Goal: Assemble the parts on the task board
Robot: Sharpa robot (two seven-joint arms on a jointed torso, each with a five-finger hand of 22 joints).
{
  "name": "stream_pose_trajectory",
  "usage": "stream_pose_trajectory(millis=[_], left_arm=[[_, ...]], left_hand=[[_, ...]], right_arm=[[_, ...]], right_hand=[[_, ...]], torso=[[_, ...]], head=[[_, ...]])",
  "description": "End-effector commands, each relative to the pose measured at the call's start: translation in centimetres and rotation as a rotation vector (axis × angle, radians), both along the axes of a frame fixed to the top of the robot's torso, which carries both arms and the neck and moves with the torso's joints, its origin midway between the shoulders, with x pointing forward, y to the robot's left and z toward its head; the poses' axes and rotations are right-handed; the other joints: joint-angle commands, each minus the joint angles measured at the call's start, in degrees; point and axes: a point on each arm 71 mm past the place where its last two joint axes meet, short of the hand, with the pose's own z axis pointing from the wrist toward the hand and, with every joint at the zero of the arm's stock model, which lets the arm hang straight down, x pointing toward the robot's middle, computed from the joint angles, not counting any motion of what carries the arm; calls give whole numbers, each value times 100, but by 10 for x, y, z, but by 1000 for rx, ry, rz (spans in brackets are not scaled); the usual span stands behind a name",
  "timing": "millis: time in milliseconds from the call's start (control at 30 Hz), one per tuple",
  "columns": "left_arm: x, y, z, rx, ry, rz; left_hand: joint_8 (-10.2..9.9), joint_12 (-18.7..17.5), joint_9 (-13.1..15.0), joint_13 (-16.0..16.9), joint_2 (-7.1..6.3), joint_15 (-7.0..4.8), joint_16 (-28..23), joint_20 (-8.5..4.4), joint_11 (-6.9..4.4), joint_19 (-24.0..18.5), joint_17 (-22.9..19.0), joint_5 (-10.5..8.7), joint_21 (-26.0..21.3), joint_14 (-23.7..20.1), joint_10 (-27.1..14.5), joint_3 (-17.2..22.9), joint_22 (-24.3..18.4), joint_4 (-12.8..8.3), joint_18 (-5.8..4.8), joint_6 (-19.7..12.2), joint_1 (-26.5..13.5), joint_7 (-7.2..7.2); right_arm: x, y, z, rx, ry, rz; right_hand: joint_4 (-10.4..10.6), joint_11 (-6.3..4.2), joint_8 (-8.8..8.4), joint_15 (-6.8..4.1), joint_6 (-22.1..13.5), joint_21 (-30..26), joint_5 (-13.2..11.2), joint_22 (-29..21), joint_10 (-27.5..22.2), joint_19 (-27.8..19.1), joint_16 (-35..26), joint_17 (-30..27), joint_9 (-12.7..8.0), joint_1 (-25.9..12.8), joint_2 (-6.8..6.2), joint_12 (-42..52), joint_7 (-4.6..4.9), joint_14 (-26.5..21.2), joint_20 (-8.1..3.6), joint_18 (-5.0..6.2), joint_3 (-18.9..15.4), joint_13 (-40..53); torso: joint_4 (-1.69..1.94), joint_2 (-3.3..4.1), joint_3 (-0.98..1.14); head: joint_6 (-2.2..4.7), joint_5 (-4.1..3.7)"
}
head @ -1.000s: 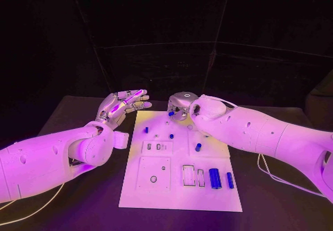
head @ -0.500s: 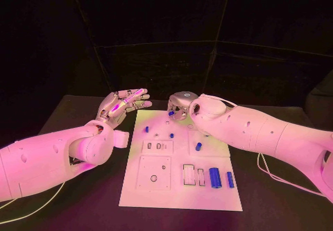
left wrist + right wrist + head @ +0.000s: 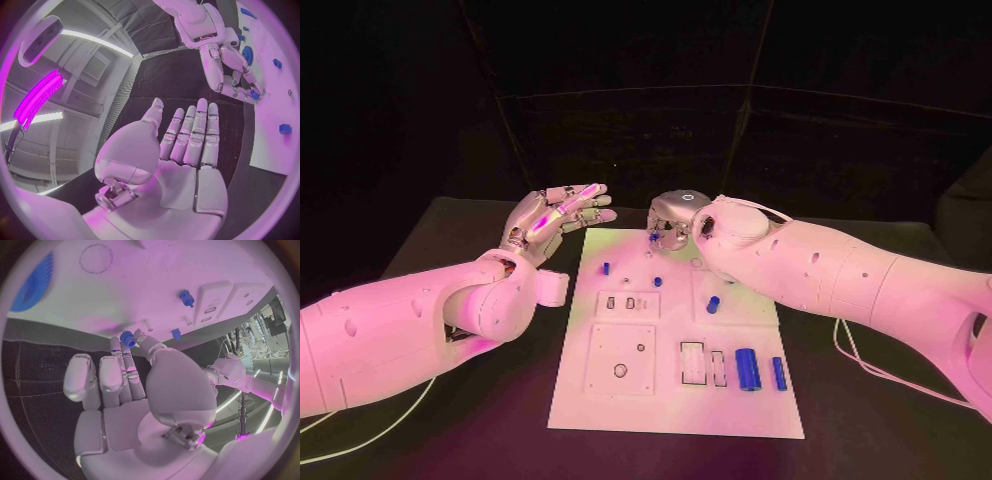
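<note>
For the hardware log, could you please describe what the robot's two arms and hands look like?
Both arms are bulky, smooth, rounded white shells with small round holes. The left hand and right hand are pale and silver, with many segmented fingers and pale pads; the right hand carries a domed silver cap at its back. Thin pale cables trail from the arms onto the black table.

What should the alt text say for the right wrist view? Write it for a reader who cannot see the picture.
The robot's right hand pinches a small blue gear between its fingertips at the edge of the white task board. On the board lie a large blue gear and two small blue parts.
</note>
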Motion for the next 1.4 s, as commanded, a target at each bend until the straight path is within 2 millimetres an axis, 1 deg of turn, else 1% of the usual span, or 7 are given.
stream_pose_trajectory(millis=[33, 200, 567, 767, 1033, 1233, 1400], left_arm=[[0, -1, 2, -10, -13, -12], [0, -1, 2, -10, -12, -13], [0, 0, 2, -8, -12, -11], [1, 1, 2, -8, -12, -9], [1, 5, 2, -7, -15, -3], [2, 8, 2, -7, -14, -3], [4, 9, 1, -8, -12, -6]], left_hand=[[-29, -40, -8, -9, -22, 2, -22, -5, 1, 25, -10, 10, -19, 45, -56, -12, -9, -35, 34, 2, 3, 205], [-29, -40, -8, -9, -22, 2, -22, -5, 1, 25, -10, 10, -19, 45, -56, -12, -9, -35, 34, 2, 3, 205], [-29, -40, -8, -9, -22, 2, -22, -5, 1, 25, -10, 10, -19, 45, -56, -12, -9, -35, 34, 2, 3, 205], [-30, -43, -8, -8, -20, 2, -25, -4, 2, 29, -10, 10, -22, 46, -59, -10, -13, -41, 33, -1, 4, 205], [-18, -27, -1, -2, -10, -2, -31, -6, -10, 41, -11, 11, -28, 52, -25, 0, -22, -60, 35, 25, 15, 189], [35, 33, 14, 8, 25, -28, -68, -22, -69, 85, -14, 10, -49, 66, 134, 17, -53, -98, 39, 172, 7, 117], [45, 44, 15, 7, 35, -39, -72, -30, -83, 106, -12, 10, -53, 90, 185, 20, -63, -110, 41, 215, 1, 105]], right_arm=[[0, 2, 1, 0, -3, 8], [0, 1, 2, 2, -6, 1], [2, -9, 6, 39, -55, -21], [-3, -21, 10, 80, -86, -19], [-20, -70, 20, 210, -36, -68], [-26, -115, 18, 222, 105, -176], [-24, -147, 14, 202, 173, -259]], right_hand=[[3, 0, -24, -39, -70, 19, -11, -6, 32, 8, 27, 0, -14, -19, -27, -41, -7, 45, -24, -19, -60, 8], [24, 12, -28, -34, -181, 0, -12, -42, -36, -15, -1, -46, -37, 1, -36, -79, 6, 33, -27, -13, -138, -3], [50, 200, -17, 115, -665, -419, -12, -838, -1056, -504, -512, -786, -100, 212, 22, -88, 45, -156, 102, 135, -590, -148], [35, 213, -15, 129, -731, -461, 0, -896, -1105, -523, -564, -845, -96, 299, 73, -66, 63, -155, 125, 146, -666, -134], [129, 90, 78, 40, -493, -187, 321, -328, 24, -132, -223, -314, -44, 298, 154, 450, 197, 31, 62, 38, -761, 131], [389, -141, 65, -152, -493, 195, 774, 446, 1037, 348, 326, 533, -49, -29, -116, 1275, 8, 212, -112, -112, -1151, 762], [683, -142, 11, -130, -786, 451, 972, 963, 620, 610, 825, 1299, -78, 36, -92, 2844, 59, 273, -119, -215, -1661, 2516]], torso=[[1, 1, 1], [0, -1, -1], [-7, -1, 12], [-13, -5, 11], [-46, -26, 8], [-119, -40, 38], [-171, -42, 62]], head=[[-2, 3], [-6, -1], [12, -6], [27, -13], [71, -44], [115, -58], [146, -60]])
